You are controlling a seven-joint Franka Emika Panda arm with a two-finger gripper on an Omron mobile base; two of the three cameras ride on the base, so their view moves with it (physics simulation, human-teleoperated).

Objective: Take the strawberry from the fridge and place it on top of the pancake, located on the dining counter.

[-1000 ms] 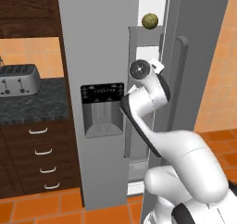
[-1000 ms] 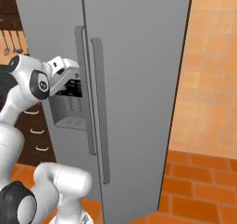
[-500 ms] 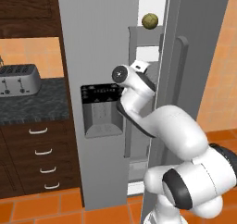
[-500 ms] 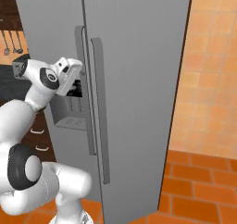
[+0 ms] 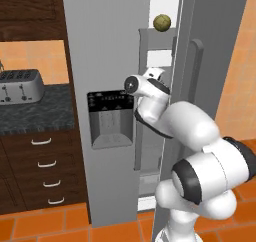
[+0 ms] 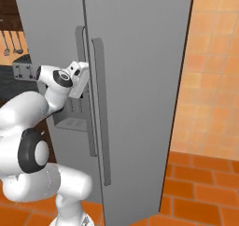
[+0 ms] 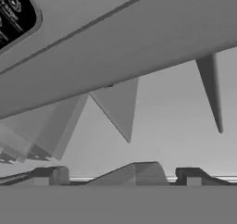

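Orange tiled floor (image 6: 205,192) and wall (image 6: 212,75) — a toaster (image 5: 20,84) on dark speckled counter (image 5: 35,117) above drawers (image 5: 42,173).

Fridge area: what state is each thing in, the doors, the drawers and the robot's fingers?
Tall grey fridge's dispenser door: partly open, shelves showing.
Other fridge door: looks shut.
Yellow-green round fruit: resting on a fridge shelf.
Dark wood drawers: shut.
Robot's fingers: apart, holding nothing.

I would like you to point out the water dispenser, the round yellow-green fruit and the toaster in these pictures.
water dispenser (image 5: 110,118), left base view, on the recess under its black panel.
round yellow-green fruit (image 5: 162,22), left base view, on the fruit's middle.
toaster (image 5: 20,86), left base view, on its silver front face.
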